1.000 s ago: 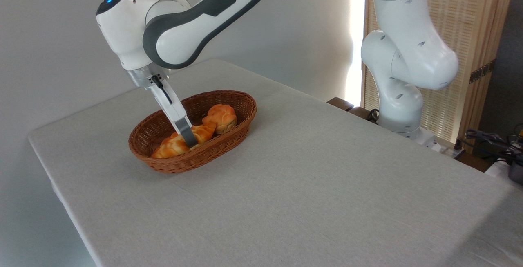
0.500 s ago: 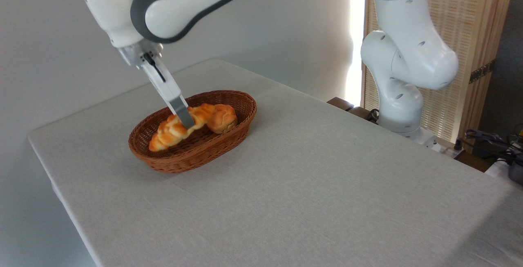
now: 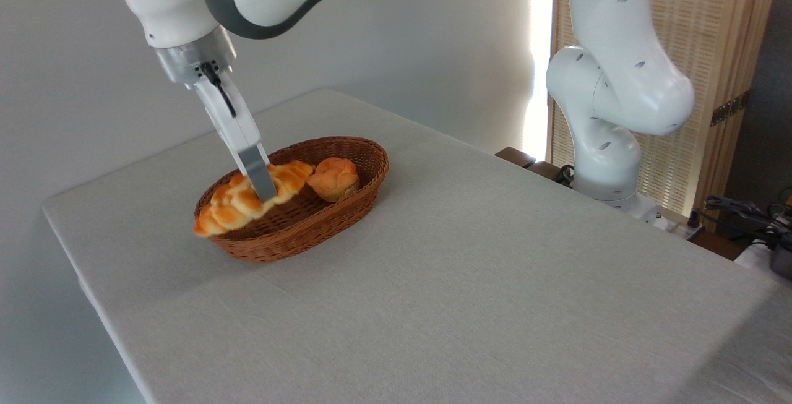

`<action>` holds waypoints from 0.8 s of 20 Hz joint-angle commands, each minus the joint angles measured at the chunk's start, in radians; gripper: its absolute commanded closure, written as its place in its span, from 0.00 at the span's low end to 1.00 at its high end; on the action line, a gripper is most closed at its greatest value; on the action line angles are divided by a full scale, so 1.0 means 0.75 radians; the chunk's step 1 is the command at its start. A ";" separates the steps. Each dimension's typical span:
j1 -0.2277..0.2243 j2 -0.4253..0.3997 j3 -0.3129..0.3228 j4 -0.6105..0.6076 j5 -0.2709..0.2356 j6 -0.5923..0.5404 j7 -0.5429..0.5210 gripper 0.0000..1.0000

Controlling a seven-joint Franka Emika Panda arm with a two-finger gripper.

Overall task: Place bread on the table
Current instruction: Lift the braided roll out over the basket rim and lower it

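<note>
camera view: the claw grips the long braided golden-orange bread, held above the brown oval wicker basket. a small round bun lies inside that basket on the grey-beige cloth bench.

Glossy white arm with dark grey joint bands, apparently a black cable, grey fingers.

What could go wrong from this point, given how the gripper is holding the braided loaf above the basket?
The gripper pinches the braided loaf near its middle, with the loaf tilted and its left end drooping; it might rotate or slip out. That low end hangs over the wicker basket rim, so a sideways move could snag the rim and drag the basket. A drop now might land the loaf back inside, beside the round bun, rather than on the table.
</note>
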 commanded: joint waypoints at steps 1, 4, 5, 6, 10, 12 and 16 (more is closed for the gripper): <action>0.021 -0.037 0.050 -0.080 0.109 -0.004 0.128 0.59; 0.025 -0.033 0.062 -0.187 0.214 0.094 0.151 0.55; 0.027 -0.027 0.064 -0.215 0.228 0.129 0.151 0.54; 0.027 -0.025 0.064 -0.246 0.242 0.168 0.149 0.53; 0.027 0.028 0.064 -0.275 0.320 0.246 0.143 0.37; 0.027 0.051 0.062 -0.275 0.385 0.252 0.139 0.20; 0.027 0.055 0.064 -0.273 0.388 0.250 0.135 0.00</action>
